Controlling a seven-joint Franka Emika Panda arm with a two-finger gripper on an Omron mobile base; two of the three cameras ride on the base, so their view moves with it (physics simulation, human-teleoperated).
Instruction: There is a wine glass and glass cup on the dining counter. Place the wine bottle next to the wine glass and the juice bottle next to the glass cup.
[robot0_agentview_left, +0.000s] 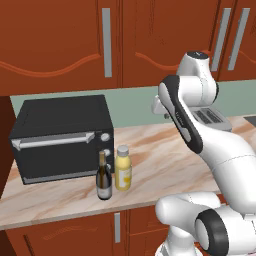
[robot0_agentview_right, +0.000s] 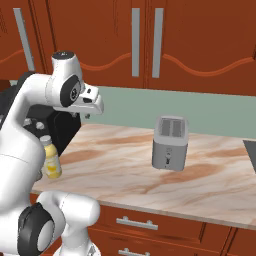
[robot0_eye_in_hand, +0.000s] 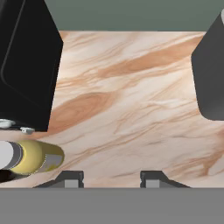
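The dark wine bottle (robot0_agentview_left: 103, 177) stands upright near the front edge of a marble counter (robot0_agentview_left: 165, 160). The yellow juice bottle (robot0_agentview_left: 123, 169) with its white cap stands just to its right, almost touching it. The juice bottle (robot0_agentview_right: 50, 159) also peeks out beside the arm, and lies at the lower left in the hand view (robot0_eye_in_hand: 33, 156). My gripper (robot0_eye_in_hand: 111, 180) hangs high over the counter, to the right of both bottles, its fingertips (robot0_eye_in_hand: 70, 179) apart with nothing between them. The wine glass, the glass cup and the dining counter are out of view.
A black toaster oven (robot0_agentview_left: 60, 137) stands just behind the bottles at the counter's left. A grey toaster (robot0_agentview_right: 170, 142) sits further right. Red-brown wall cabinets (robot0_agentview_left: 60, 40) hang above. Bare marble lies between oven and toaster.
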